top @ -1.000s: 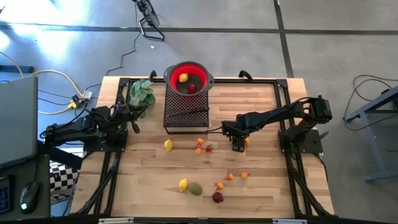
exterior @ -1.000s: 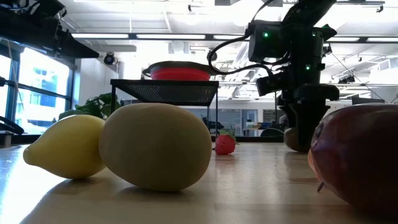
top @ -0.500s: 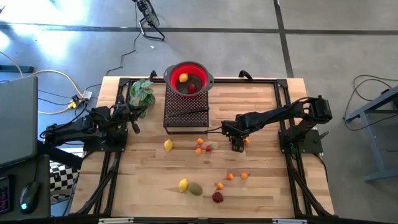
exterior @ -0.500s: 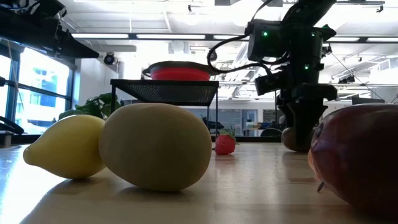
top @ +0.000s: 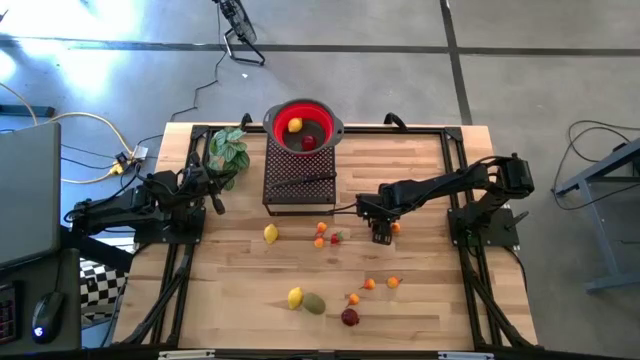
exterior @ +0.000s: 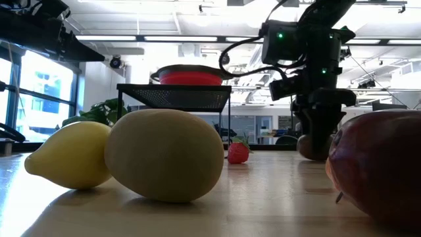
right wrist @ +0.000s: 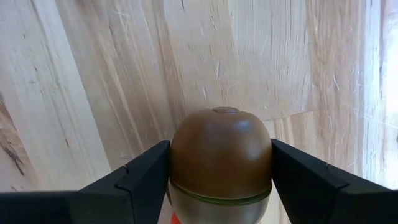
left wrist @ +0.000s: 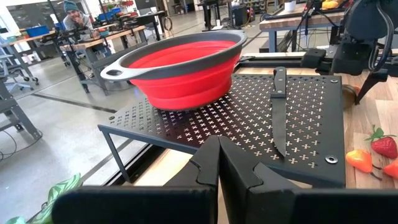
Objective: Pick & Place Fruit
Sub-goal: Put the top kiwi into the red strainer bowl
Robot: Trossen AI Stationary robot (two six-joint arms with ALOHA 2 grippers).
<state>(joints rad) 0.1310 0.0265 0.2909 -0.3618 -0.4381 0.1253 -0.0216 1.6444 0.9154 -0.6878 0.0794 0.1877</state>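
Observation:
My right gripper point(top: 382, 233) points down at the table's middle right, part open around a brown kiwi point(right wrist: 221, 158). In the low view the kiwi point(exterior: 305, 146) shows low beside the fingers. Loose on the wood lie two lemons point(top: 270, 233) point(top: 294, 297), an olive-green fruit point(top: 314, 303), a dark red one point(top: 350, 317), a strawberry point(top: 336, 238) and several tiny orange ones point(top: 320, 229). The red colander point(top: 303, 127) holds a yellow-orange fruit point(top: 294, 125) and a dark red one. My left gripper point(left wrist: 219, 163) waits shut at the table's left, near the plant. My right gripper pinches the kiwi between its two fingers point(right wrist: 146, 177), one on each side of its round body point(right wrist: 180, 162). It comes from above, pointing down. Whether the kiwi is clear of the wood I cannot tell.
The colander sits on a black perforated rack point(top: 300, 175) with a black-handled knife point(left wrist: 278, 112) lying on it. A green leafy plant point(top: 228, 152) stands at the far left. An orange fruit point(top: 396, 228) lies right beside my right gripper.

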